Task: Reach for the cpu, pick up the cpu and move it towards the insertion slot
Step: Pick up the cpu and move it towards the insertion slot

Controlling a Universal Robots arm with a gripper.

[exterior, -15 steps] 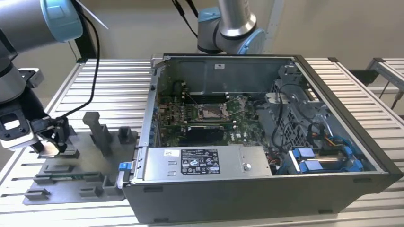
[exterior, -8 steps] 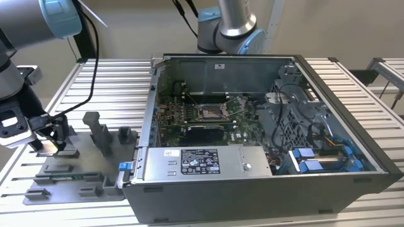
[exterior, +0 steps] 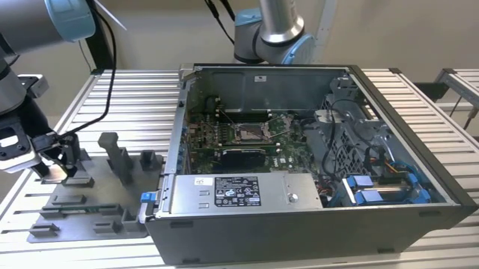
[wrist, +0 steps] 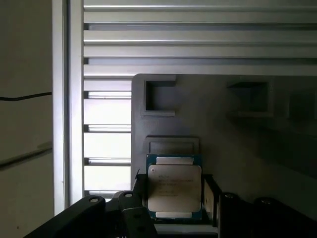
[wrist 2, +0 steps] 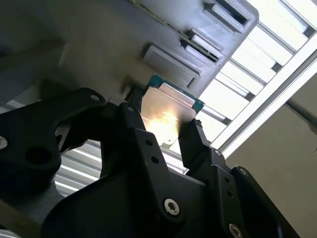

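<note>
Gripper (exterior: pixel 58 168) at work: I hang over the grey fixture plate (exterior: pixel 82 218), which lies on the slatted table (exterior: pixel 127 101) just outside the computer case (exterior: pixel 299 235), off the case's wall toward the exterior view's left. My jaws are clamped on the cpu (wrist: pixel 174 191). In both wrist views my black fingers (wrist 2: pixel 194 144) press two opposite edges of the chip, and its pale silver face with a teal rim shows between them. Just beyond the chip in the first wrist view is a shallow square pocket (wrist: pixel 172 146) in the plate. The chip is clear of the plate.

The insertion slot (exterior: pixel 250 133) lies inside the case, near its middle, on the green board (exterior: pixel 196 134). It has a shiny metal frame and a thin wire lever around a dark centre. A black rectangular recess (exterior: pixel 241 160) sits between the slot and the silver power supply (exterior: pixel 239 193), which runs along the case's near wall in the exterior view. The cpu and I are outside the case, well apart from the slot.
</note>
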